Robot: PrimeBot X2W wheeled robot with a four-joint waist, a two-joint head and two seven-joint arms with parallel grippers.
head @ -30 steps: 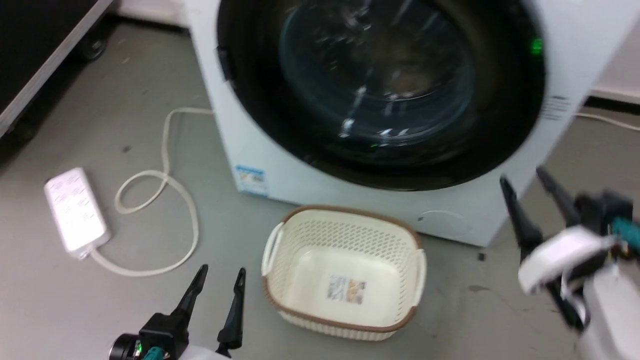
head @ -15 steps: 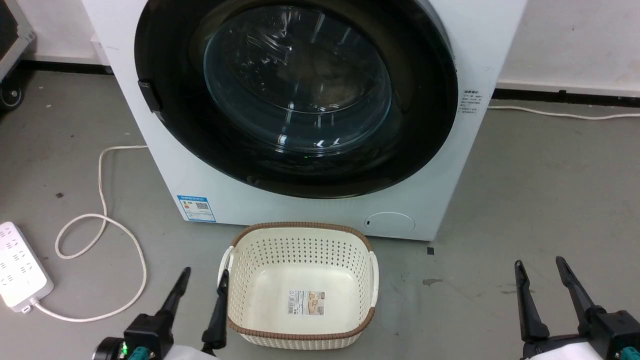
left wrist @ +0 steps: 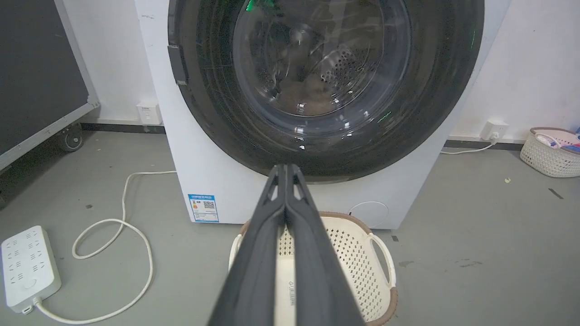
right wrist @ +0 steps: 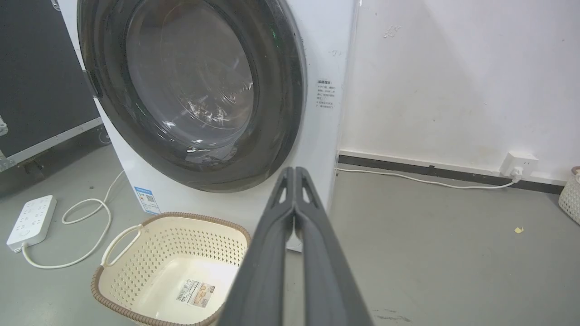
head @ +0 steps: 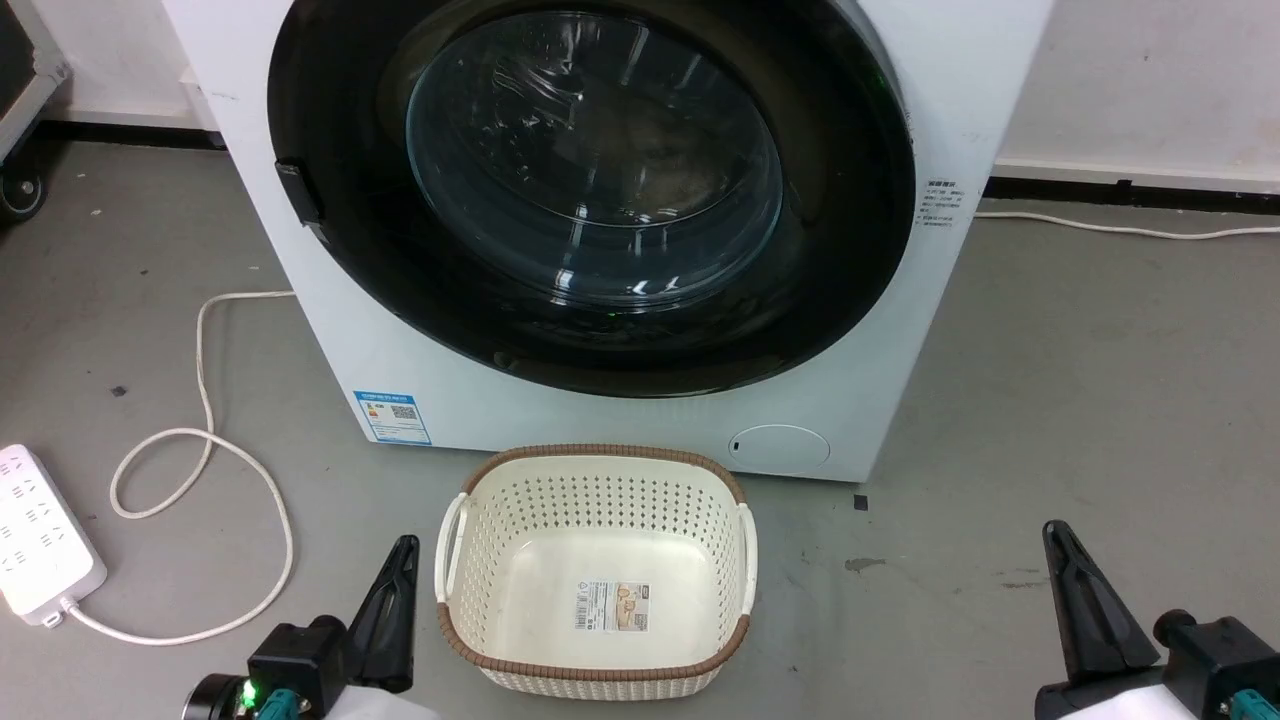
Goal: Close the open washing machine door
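Observation:
The washing machine door [head: 600, 180], a wide glossy black rim around a bulging glass window, lies flat against the white machine front, its latch tab at the left edge. It also fills the top of the left wrist view [left wrist: 317, 68] and the right wrist view [right wrist: 190, 90]. My left gripper [head: 403, 548] is shut and empty, low at the left beside the basket, well short of the door. My right gripper [head: 1055, 530] is shut and empty, low at the right over bare floor. Their fingers meet in the wrist views, left gripper [left wrist: 285, 167] and right gripper [right wrist: 294, 170].
A cream perforated basket [head: 600, 449] with a brown rim stands empty on the floor just before the machine. A white power strip [head: 35, 545] and its looped cable [head: 200, 440] lie at the left. Another basket [left wrist: 550, 154] sits by the right wall.
Both grippers have gone from open to shut, with nothing between their fingers. The head view swung and steadied a second ago; the right arm moved across at about the same height. The door looks unchanged.

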